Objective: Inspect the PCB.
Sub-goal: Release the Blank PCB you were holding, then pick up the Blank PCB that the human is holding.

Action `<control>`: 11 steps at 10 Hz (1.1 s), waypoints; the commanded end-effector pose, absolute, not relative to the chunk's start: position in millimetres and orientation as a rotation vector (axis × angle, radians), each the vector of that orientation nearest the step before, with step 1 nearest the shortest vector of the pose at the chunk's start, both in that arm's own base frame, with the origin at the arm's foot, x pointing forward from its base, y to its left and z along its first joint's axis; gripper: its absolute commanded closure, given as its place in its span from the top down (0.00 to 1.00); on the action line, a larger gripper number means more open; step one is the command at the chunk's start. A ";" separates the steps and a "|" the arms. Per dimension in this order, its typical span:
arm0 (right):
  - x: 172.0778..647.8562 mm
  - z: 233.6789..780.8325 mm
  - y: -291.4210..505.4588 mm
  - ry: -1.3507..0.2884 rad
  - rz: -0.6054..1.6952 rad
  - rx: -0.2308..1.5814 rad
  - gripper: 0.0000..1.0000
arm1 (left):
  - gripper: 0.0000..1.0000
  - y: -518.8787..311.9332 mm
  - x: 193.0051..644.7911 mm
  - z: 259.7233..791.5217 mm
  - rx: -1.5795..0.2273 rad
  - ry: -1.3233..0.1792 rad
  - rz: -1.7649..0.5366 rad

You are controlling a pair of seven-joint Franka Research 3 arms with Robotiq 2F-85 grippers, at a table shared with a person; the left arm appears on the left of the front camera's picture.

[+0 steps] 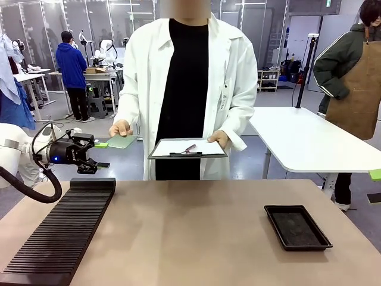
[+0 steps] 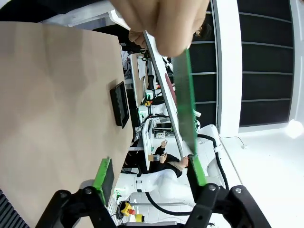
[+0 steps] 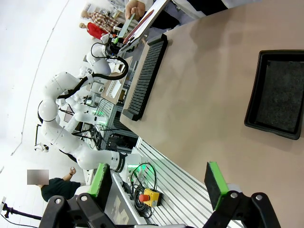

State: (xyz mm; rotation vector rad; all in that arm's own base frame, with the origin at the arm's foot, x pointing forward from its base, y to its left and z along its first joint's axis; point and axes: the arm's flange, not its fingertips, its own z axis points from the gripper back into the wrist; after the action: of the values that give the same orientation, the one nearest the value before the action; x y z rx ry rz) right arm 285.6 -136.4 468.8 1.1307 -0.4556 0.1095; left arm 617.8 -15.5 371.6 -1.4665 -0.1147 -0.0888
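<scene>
Left claw (image 1: pixel 102 155) wide open — beside PCB (image 1: pixel 123 141)

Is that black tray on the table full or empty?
Empty: the black tray has nothing lying on its dark floor.

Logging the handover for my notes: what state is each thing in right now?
Left pincer: open, at the PCB's edge.
Right pincer: open, holding nothing.
PCB: held in the person's hand.
Clipboard: held level, pen on it.
Black tray: flat on the table.
</scene>
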 end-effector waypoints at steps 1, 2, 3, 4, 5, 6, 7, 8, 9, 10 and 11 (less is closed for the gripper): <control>286.0 469.1 -137.1 -0.468 0.121 1.137 1.00 | 1.00 -14.6 622.6 373.8 -1.490 -0.101 -0.079; 286.0 469.1 -137.1 -0.468 0.121 1.137 1.00 | 1.00 -14.0 622.9 373.7 -1.490 -0.103 -0.080; 286.0 469.1 -137.1 -0.468 0.121 1.137 1.00 | 1.00 -14.0 623.3 374.7 -1.491 -0.105 -0.083; 286.0 469.1 -137.1 -0.468 0.121 1.137 1.00 | 1.00 -13.1 623.3 375.7 -1.492 -0.111 -0.079; 286.0 469.1 -137.1 -0.468 0.121 1.137 1.00 | 1.00 -11.9 622.2 377.8 -1.493 -0.114 -0.087; 286.0 469.1 -137.1 -0.468 0.121 1.137 1.00 | 1.00 -11.5 621.2 379.8 -1.509 -0.101 -0.117; 286.0 469.1 -137.1 -0.468 0.121 1.137 1.00 | 1.00 -13.8 618.1 372.1 -1.466 -0.117 -0.087; 286.0 469.1 -137.1 -0.468 0.121 1.137 1.00 | 1.00 -13.8 618.1 372.1 -1.466 -0.117 -0.087; 286.0 469.1 -137.1 -0.468 0.121 1.137 1.00 | 1.00 -13.8 618.1 372.1 -1.466 -0.117 -0.087; 286.0 469.1 -137.1 -0.468 0.121 1.137 1.00 | 1.00 -13.8 618.1 372.1 -1.466 -0.117 -0.087; 286.0 469.1 -137.1 -0.468 0.121 1.137 1.00 | 1.00 -13.8 618.1 372.1 -1.466 -0.117 -0.087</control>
State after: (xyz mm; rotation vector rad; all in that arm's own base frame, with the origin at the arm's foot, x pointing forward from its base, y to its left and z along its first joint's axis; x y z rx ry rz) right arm 285.6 -136.4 468.8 1.1307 -0.4556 0.1095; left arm 617.6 -12.8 372.8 -1.4709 -0.1152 -0.0906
